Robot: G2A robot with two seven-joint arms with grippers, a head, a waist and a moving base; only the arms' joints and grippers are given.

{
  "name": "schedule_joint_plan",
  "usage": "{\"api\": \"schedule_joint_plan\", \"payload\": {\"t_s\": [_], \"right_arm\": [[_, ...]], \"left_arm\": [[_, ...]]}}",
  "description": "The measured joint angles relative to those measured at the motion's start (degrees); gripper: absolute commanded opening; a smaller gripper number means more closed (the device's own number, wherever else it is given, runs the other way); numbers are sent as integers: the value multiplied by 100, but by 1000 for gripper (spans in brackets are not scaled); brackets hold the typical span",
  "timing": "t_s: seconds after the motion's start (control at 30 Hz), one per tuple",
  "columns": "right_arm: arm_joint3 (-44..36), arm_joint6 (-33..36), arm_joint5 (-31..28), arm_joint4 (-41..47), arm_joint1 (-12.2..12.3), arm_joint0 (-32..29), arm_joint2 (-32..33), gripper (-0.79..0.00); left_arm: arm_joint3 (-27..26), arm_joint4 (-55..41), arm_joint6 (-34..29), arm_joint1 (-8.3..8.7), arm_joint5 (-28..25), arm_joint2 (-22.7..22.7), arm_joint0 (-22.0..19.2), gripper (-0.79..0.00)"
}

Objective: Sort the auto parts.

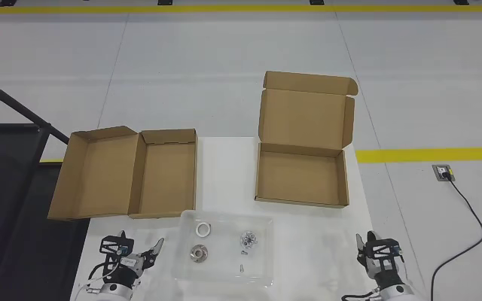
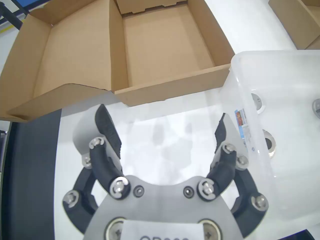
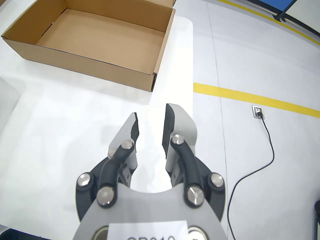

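Auto parts [image 1: 245, 242] all lie in the clear plastic bin [image 1: 265, 223], and that bin sits at the near edge of the white table [image 1: 226, 169], right between the two arms. Inside it there's a white ring [image 1: 202, 229] toward the far left corner and a round metal disc [image 1: 198, 253] just nearer than the ring. A knobbly silver piece [image 1: 247, 239] is on the right side, with a small dark pin [image 1: 241, 266] nearer than that one. Every piece lies apart from the others.

Over to the left gripper [image 2: 161, 116]: jaws spread wide, nothing between them, hanging above bare tabletop just beside the bin's left wall. Ahead of it is the left box [image 2: 162, 38], brown cardboard, lid folded out flat on its left. The bin's far left corner meets that box's near right corner, touching or just shy, I cannot tell which.

Now the right gripper [image 3: 152, 112]: jaws parted by a narrow gap, holding nothing, above the table's near right corner, well apart from the bin. Beyond it is the right box [image 3: 105, 33], lid standing up at the back, cardboard floor bare.

Off the table on the right, a black cable [image 3: 265, 156] runs across the grey floor to a socket [image 3: 257, 112] beside a yellow line [image 3: 250, 98].
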Motion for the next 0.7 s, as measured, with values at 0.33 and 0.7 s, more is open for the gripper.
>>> {"api": "schedule_joint_plan", "payload": {"t_s": [0.33,0.7], "right_arm": [[0,0,0,0,0,0,0,-529],[-304,-181,-363,-75,-1,81,-92,0]], "left_arm": [[0,0,0,0,0,0,0,0],[-309,-315,281,-12,-174,-149,173,0]]}}
